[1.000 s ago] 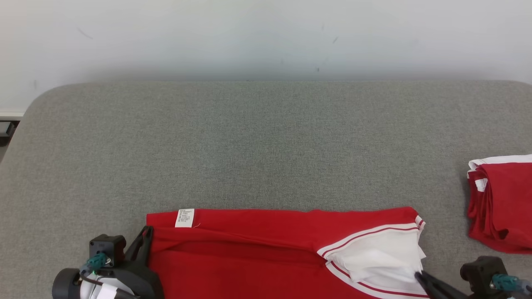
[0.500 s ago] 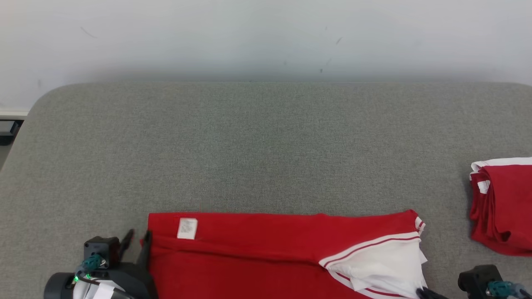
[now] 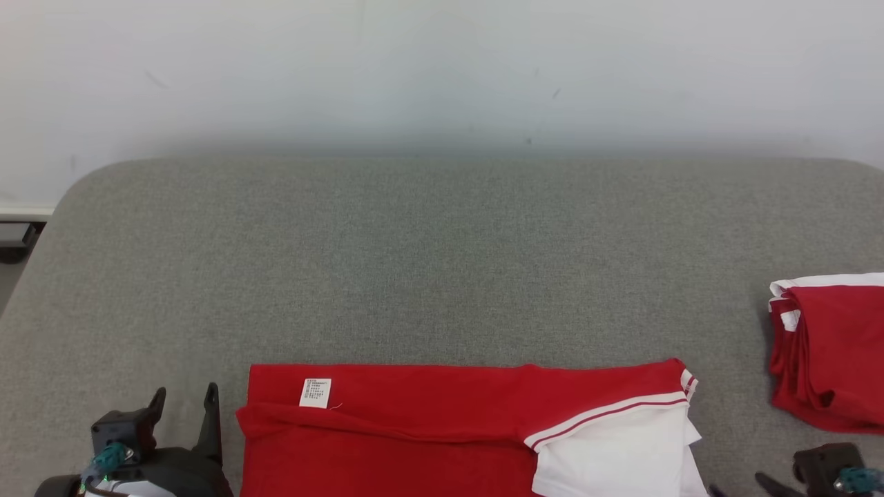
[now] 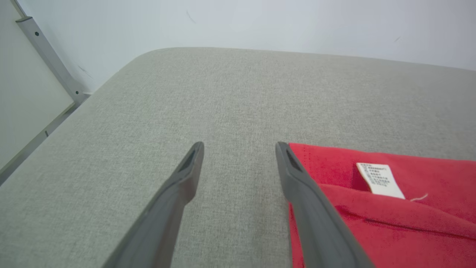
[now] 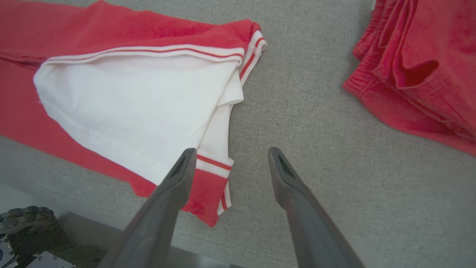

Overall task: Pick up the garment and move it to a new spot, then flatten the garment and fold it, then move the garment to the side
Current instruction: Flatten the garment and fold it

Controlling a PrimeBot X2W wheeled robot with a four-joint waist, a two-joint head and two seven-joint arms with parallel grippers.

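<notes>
Garment (image 3: 414,442) lies flat between the left gripper (image 4: 239,146) and right gripper (image 5: 230,152), both spread apart and empty.

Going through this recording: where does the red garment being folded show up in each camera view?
Head view: the red garment lies along the middle of the bottom edge, with its white sleeve at the right end.
Left wrist view: the garment sits at lower right, with its white label showing.
Right wrist view: the garment lies at upper left, sleeve nearest the fingers.
Shared landmark: the grey fabric surface beneath it.
</notes>
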